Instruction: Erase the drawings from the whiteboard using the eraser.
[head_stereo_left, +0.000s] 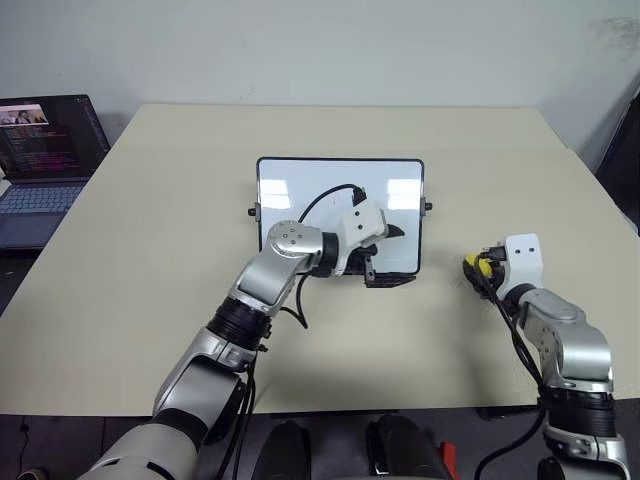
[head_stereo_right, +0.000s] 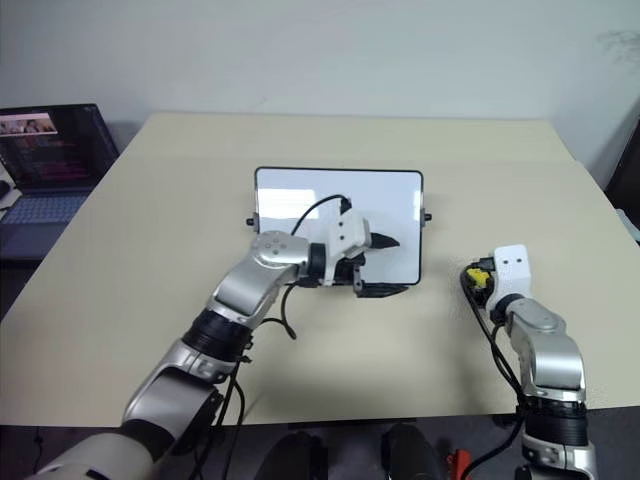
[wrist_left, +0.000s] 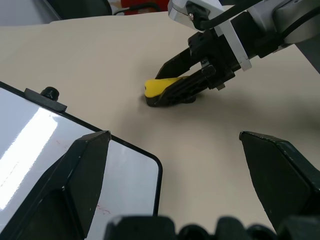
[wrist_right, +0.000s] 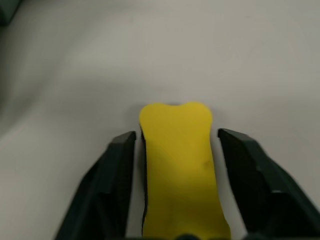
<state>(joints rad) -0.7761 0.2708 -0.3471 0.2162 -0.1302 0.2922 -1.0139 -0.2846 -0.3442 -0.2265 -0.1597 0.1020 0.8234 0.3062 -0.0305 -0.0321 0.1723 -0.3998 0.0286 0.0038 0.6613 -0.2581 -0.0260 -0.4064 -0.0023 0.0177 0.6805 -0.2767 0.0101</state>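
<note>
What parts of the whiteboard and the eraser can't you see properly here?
- Whiteboard: in the head views the left gripper and its arm cover the near edge.
- Drawings: too faint to count, left wrist view.
- Eraser: dark underside hidden against the table; near end cut off in the right wrist view.

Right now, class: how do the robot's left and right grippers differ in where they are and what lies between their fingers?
The left gripper hangs over the whiteboard's near right corner, fingers open and empty. The right gripper is down on the table right of the board, fingers either side of the yellow eraser, not clamping. Both have black fingers.
</note>
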